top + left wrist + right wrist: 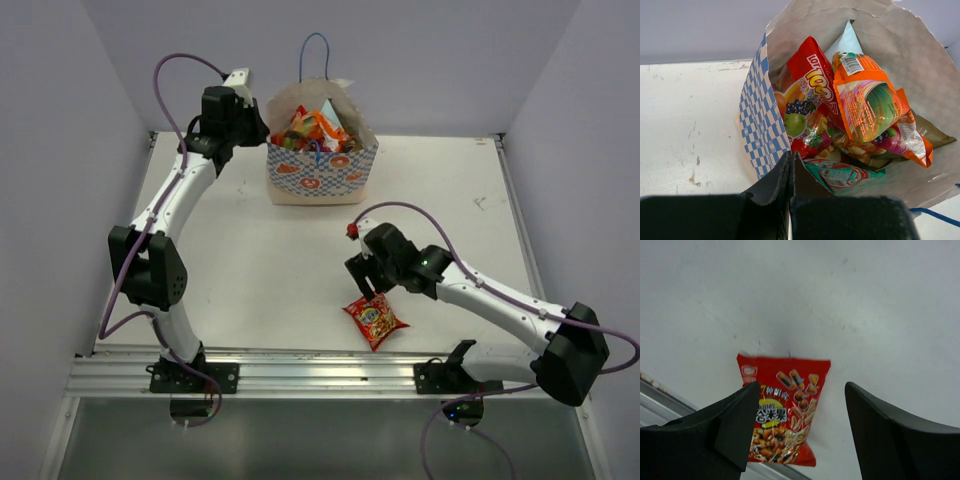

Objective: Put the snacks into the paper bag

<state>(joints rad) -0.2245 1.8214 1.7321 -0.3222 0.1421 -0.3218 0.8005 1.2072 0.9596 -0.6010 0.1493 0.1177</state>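
The paper bag point(322, 172) stands at the table's far middle, holding several snacks point(316, 128). In the left wrist view a red packet point(809, 72), an orange one point(866, 102) and a teal one point(842, 176) lie inside the paper bag point(757, 115). My left gripper point(790, 159) is shut, its tips pinching the bag's left rim. A red snack packet point(375, 320) lies flat near the front edge. My right gripper point(366, 284) hovers just above this packet point(790, 390), open, with a black finger point(735, 425) on each side and nothing held.
An aluminium rail point(300, 372) runs along the near table edge, close to the red packet. Grey walls close in the table on the left, right and back. The bag's blue cord handle point(315, 42) stands up above its rim.
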